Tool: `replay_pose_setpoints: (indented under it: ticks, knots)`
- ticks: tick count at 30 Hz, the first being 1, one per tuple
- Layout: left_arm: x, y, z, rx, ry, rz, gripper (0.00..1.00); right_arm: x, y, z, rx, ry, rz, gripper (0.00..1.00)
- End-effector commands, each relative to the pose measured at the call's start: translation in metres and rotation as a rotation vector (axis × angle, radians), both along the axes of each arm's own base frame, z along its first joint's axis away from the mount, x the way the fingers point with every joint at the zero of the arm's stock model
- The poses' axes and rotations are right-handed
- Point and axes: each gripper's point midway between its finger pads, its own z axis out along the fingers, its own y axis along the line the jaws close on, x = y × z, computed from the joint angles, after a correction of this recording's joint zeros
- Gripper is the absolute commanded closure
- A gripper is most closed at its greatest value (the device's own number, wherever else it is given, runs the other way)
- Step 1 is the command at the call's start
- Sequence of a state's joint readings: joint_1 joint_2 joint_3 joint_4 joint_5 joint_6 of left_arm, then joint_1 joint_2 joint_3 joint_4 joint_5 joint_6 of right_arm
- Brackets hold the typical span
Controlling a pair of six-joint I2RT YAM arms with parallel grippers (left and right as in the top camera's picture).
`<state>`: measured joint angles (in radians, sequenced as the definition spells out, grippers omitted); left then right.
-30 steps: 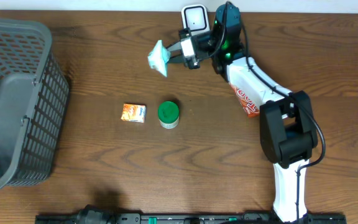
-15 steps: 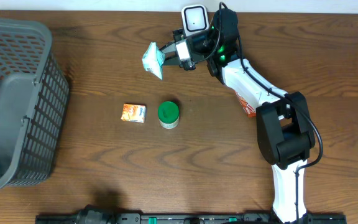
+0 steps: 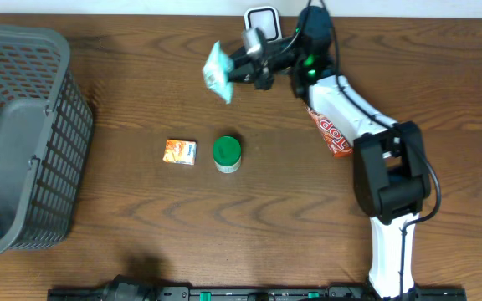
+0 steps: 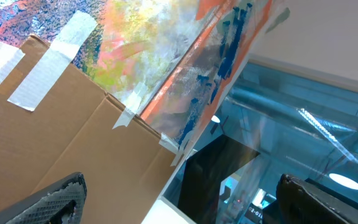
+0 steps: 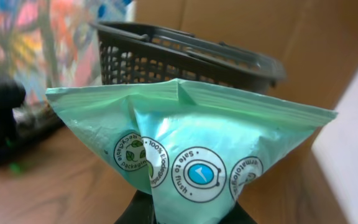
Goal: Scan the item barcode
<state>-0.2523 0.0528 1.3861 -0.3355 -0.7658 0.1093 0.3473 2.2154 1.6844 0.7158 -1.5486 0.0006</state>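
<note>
The item, a mint-green packet [image 3: 218, 72], hangs above the back of the table, just left of the white scanner [image 3: 263, 18]. My right gripper [image 3: 239, 68] is shut on its lower edge. In the right wrist view the packet [image 5: 191, 149] fills the frame and shows round printed logos. Its barcode is hidden, and the right gripper [image 5: 185, 216] pinches it from below. My left gripper [image 4: 185, 211] is open with nothing between its dark fingertips [image 4: 48, 202]. It faces a cardboard box, away from the table, and the left arm is out of the overhead view.
An orange box [image 3: 181, 151] and a green-lidded jar [image 3: 227, 154] lie mid-table. A red-and-white pack [image 3: 331, 134] lies under the right arm. A grey basket [image 3: 23, 138] stands at the left edge and also shows as the dark basket [image 5: 185, 53] behind the packet.
The right wrist has turned, and the packet swung left, then back right and slightly up, ending nearer the scanner. The other items have not moved.
</note>
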Motion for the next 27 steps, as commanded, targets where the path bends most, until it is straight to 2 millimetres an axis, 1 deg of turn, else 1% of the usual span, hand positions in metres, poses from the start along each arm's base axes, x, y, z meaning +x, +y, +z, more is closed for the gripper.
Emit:
replay_pose_setpoints:
  ticks: [1, 5, 7, 12, 14, 15, 18, 20, 24, 27]
  knots:
    - [-0.004, 0.002, -0.001, 0.003, 0.002, 0.014, 0.02, 0.027, -0.040, 0.003, -0.109, 0.363, -0.078, 0.99]
    - [-0.004, 0.002, -0.001, 0.003, 0.002, 0.014, 0.02, 0.046, -0.072, 0.003, -0.159, 0.617, -0.146, 0.99]
    - [-0.004, 0.002, -0.001, 0.003, 0.002, 0.014, 0.02, 0.055, -0.089, 0.002, -0.168, 0.704, -0.178, 0.99]
    - [-0.004, 0.002, -0.001, 0.003, 0.002, 0.014, 0.02, 0.070, -0.120, -0.007, -0.153, 0.751, -0.241, 0.99]
    - [-0.004, 0.002, -0.001, 0.003, 0.002, 0.014, 0.02, 0.073, -0.129, -0.011, -0.138, 0.714, -0.263, 0.99]
    - [-0.004, 0.002, -0.001, 0.003, 0.002, 0.014, 0.02, 0.073, -0.130, -0.013, -0.132, 0.692, -0.267, 0.99]
    - [-0.004, 0.002, -0.001, 0.003, 0.002, 0.014, 0.02, 0.071, -0.130, -0.022, -0.140, 0.725, -0.264, 0.99]
    - [-0.004, 0.002, -0.001, 0.003, 0.002, 0.014, 0.02, 0.073, -0.130, -0.026, -0.142, 0.767, -0.276, 0.99]
    - [-0.004, 0.002, -0.001, 0.003, 0.002, 0.014, 0.02, 0.084, -0.131, -0.034, -0.137, 0.869, -0.335, 0.98]
    - [-0.004, 0.002, -0.001, 0.003, 0.002, 0.014, 0.02, 0.097, -0.134, -0.050, -0.145, 1.024, -0.417, 0.98]
